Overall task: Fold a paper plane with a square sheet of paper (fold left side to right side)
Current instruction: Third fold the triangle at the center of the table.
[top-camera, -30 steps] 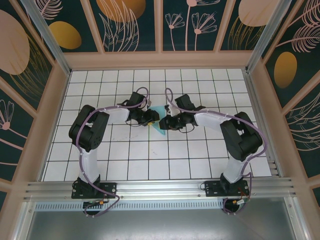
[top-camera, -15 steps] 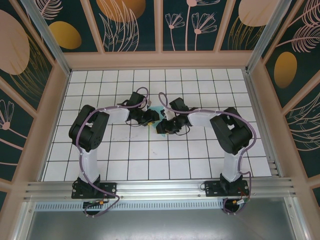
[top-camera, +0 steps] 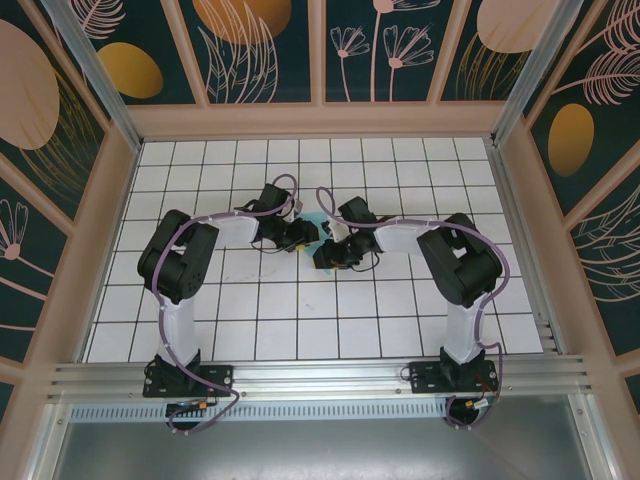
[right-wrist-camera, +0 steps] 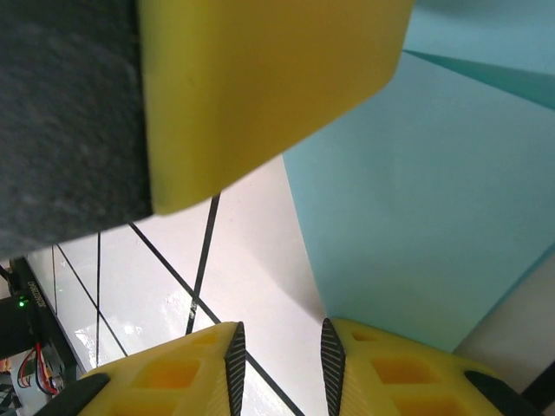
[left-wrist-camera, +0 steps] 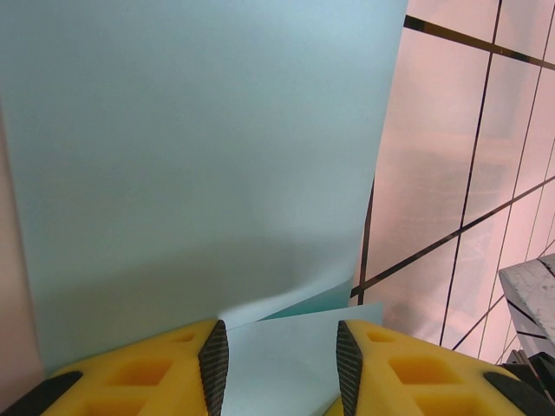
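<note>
The tabletop [top-camera: 300, 310] is white and glossy, ruled by thin dark lines into square tiles, with a pale wooden frame around it. Near its middle lies the turquoise square sheet of paper [right-wrist-camera: 408, 199], one layer flat on the tiles and another curling up.

1 square sheet of paper [left-wrist-camera: 191, 156], turquoise; 2 robot arms, left arm [top-camera: 180, 260] and right arm [top-camera: 465, 265]; 2 grippers, left gripper [left-wrist-camera: 282, 355] and right gripper [right-wrist-camera: 279, 355]; 2 yellow fingers [left-wrist-camera: 139, 373] on each, 4 total; 2 purple cables [top-camera: 288, 182], one along each arm; 1 white grid table [top-camera: 300, 320]
</note>
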Robot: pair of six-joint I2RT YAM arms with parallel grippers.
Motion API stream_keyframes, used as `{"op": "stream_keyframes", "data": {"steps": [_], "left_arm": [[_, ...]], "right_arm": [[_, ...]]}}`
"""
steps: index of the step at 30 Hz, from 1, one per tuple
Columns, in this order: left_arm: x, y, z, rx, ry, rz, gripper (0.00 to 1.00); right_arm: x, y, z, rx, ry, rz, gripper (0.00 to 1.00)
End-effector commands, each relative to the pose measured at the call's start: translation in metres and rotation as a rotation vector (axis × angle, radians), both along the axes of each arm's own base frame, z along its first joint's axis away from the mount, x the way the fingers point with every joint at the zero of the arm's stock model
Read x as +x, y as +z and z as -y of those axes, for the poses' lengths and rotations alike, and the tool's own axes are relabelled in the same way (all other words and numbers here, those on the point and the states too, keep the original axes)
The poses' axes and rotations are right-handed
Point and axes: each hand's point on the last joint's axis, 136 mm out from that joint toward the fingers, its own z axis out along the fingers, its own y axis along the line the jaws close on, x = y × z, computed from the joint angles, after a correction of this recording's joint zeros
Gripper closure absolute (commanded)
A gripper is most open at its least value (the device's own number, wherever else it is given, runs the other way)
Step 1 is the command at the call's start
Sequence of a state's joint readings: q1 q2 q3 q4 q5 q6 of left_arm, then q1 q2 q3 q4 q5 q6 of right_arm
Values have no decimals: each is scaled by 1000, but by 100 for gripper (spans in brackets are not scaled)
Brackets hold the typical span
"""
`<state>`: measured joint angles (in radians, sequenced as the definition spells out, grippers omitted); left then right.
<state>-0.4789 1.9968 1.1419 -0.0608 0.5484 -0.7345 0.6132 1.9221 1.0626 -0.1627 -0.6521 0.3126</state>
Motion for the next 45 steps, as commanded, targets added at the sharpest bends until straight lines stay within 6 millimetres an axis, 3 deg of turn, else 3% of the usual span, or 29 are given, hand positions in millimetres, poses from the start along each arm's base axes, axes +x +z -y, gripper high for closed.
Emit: {"op": "stream_keyframes", "data": {"steps": [1, 10, 24, 28, 38, 41, 45], "left_arm": [[-18, -48, -13, 122, -6, -77, 58], [-16, -49, -14, 130, -6, -75, 59], [-17, -51, -15, 136, -3, -76, 59], [-16, -49, -15, 134, -5, -71, 59], [-16, -46, -14, 127, -3, -66, 58], [-16, -45, -14, 126, -3, -64, 59], [-16, -45, -14, 124, -3, -65, 59]], "right_arm": [[-10, -17, 11, -65, 8, -39, 68], [-24, -15, 11, -77, 41, -53, 71], [-52, -24, 28, -117, 41, -111, 78], [-54, -18, 30, -111, 46, -109, 79], [-18, 68, 6, 107, 39, 41, 78], [-6, 69, 0, 118, 26, 64, 78], [8, 51, -8, 82, 24, 65, 78]]}}
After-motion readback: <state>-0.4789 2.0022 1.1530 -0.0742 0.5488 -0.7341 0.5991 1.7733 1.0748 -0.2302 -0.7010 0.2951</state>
